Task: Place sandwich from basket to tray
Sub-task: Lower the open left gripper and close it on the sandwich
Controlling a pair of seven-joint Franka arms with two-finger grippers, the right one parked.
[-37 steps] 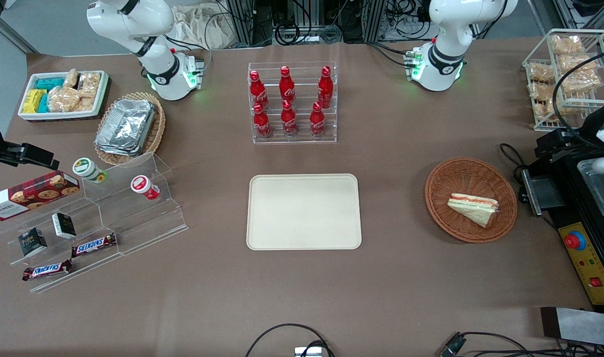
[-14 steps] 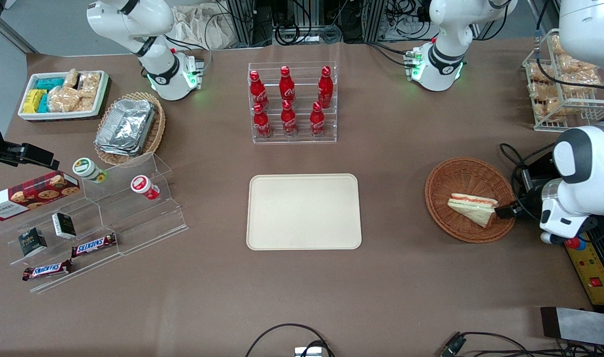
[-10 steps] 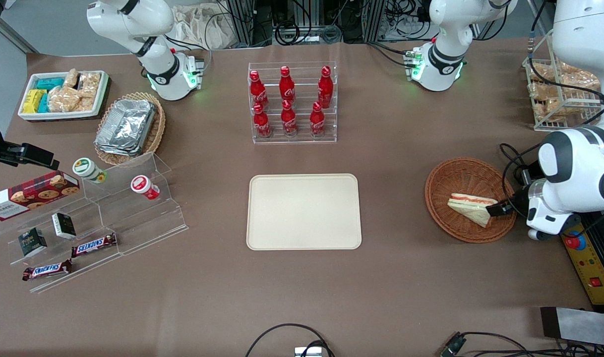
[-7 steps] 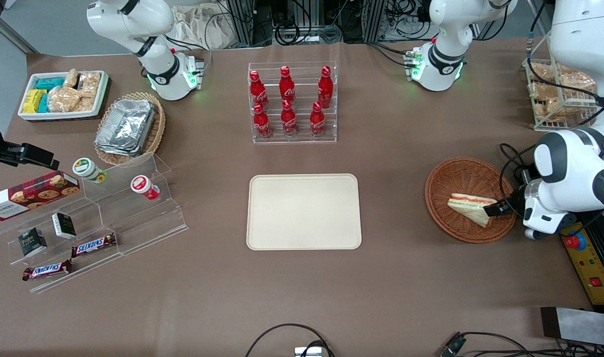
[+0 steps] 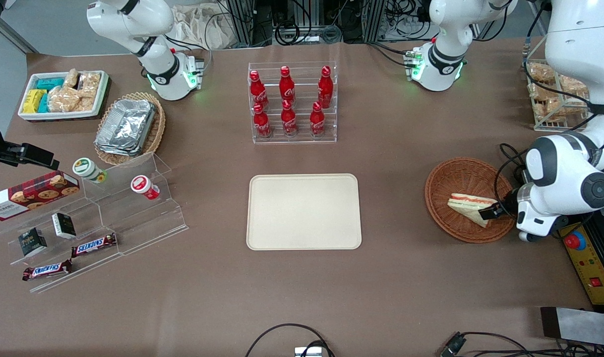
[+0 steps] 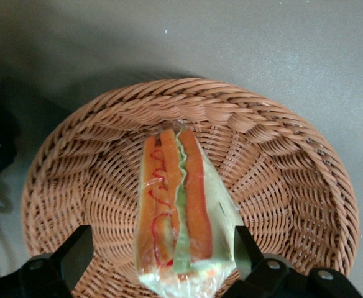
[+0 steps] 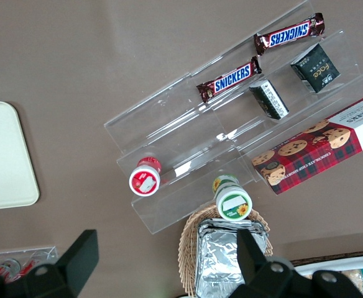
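Note:
The sandwich (image 5: pixel 468 207) (image 6: pixel 175 205), a clear-wrapped white wedge showing orange-red and green filling, lies in the round reddish-brown wicker basket (image 5: pixel 460 173) (image 6: pixel 281 161). My left gripper (image 5: pixel 493 211) (image 6: pixel 161 248) hangs low over the basket's rim at the working arm's end. It is open, and its black fingers (image 6: pixel 76 251) stand on either side of the sandwich's wide end, gripping nothing. The cream tray (image 5: pixel 303 211) (image 7: pixel 4 155) lies bare at mid-table, well away toward the parked arm.
A clear rack of red bottles (image 5: pixel 292 104) stands farther from the front camera than the tray. A wire rack of bagged snacks (image 5: pixel 555 94) and a black machine with a red button (image 5: pixel 574 241) flank the basket. Acrylic snack shelves (image 5: pixel 108 218) sit toward the parked arm's end.
The left arm has swung in from the working arm's end of the table. Its gripper came down almost straight toward the sandwich. The sandwich has not moved.

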